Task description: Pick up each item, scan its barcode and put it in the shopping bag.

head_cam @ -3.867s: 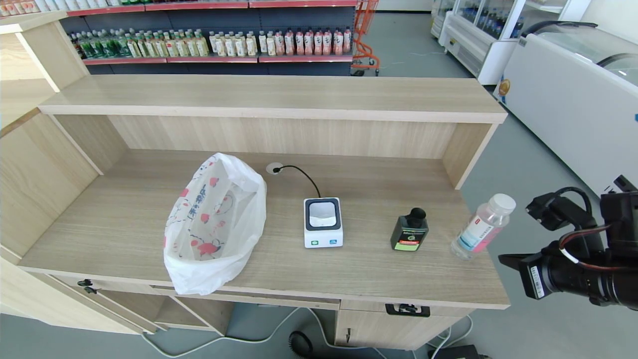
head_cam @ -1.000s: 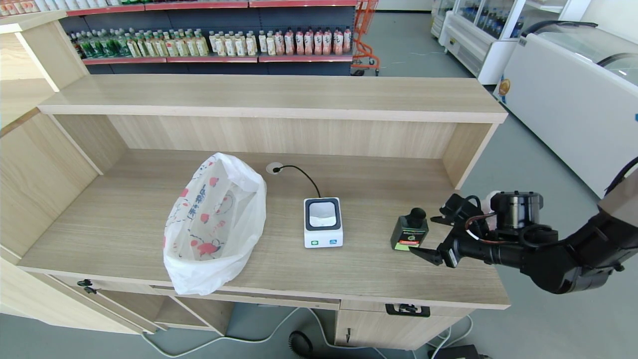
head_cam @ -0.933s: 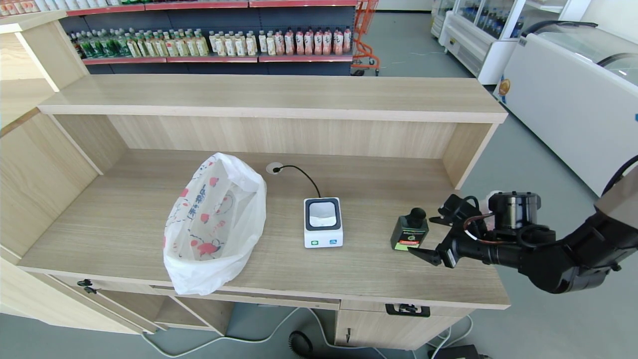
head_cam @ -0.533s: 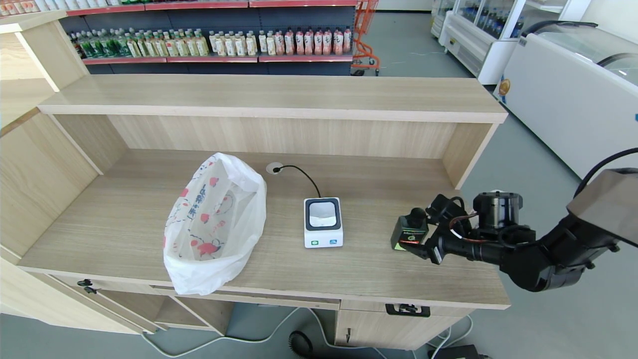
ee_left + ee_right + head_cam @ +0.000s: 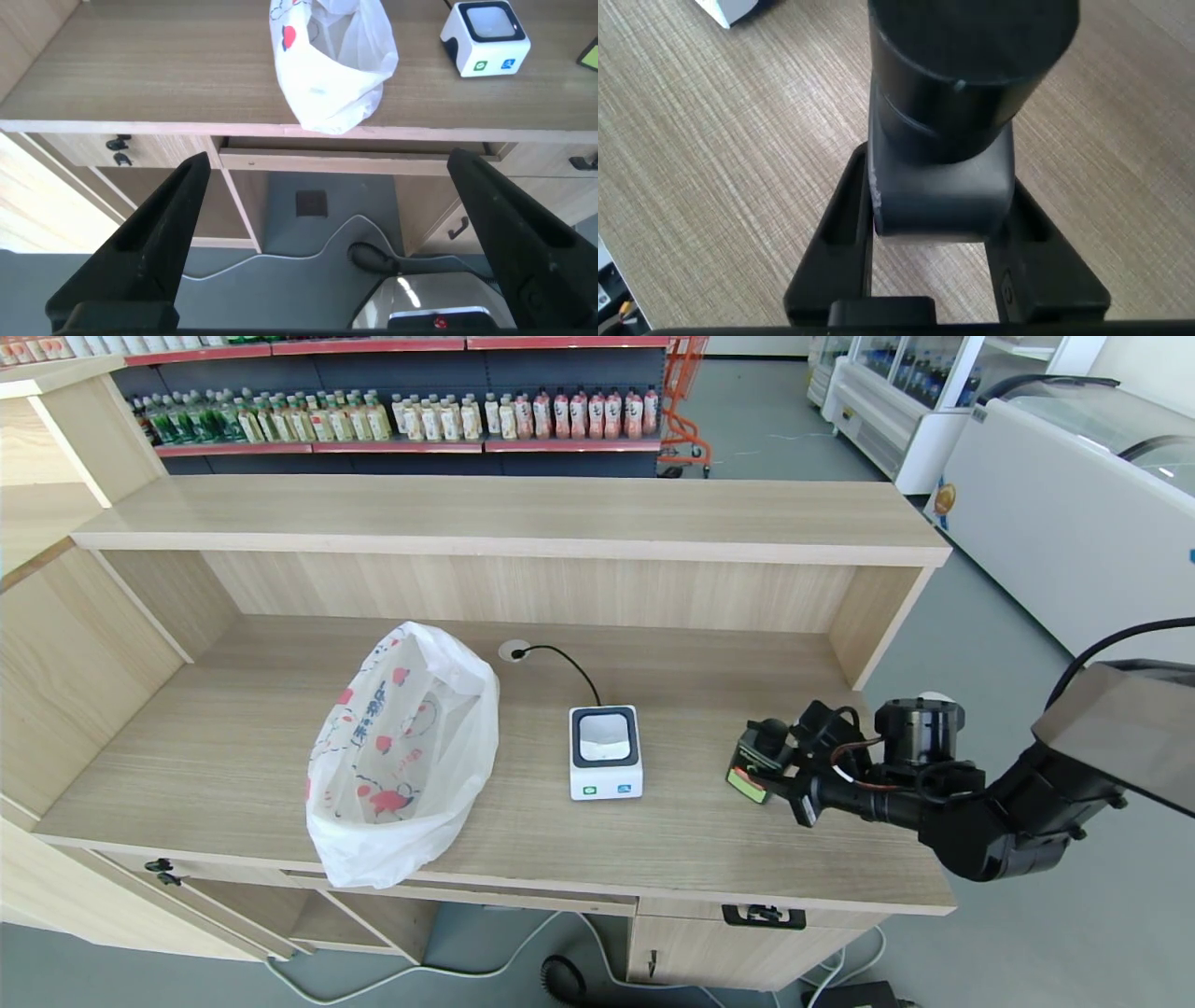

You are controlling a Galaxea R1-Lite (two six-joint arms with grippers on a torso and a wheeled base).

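- The right gripper (image 5: 767, 773) is clamping the dark bottle (image 5: 957, 103) by its body, low on the counter (image 5: 653, 840) just right of the scanner (image 5: 605, 751).
- The bottle is leaning, so I'd be lifting clear and levelling it before presenting the barcode.
- The left gripper (image 5: 329, 161) is hanging wide open and holding nothing.
- The shopping bag (image 5: 401, 756) is sitting open left of the scanner.
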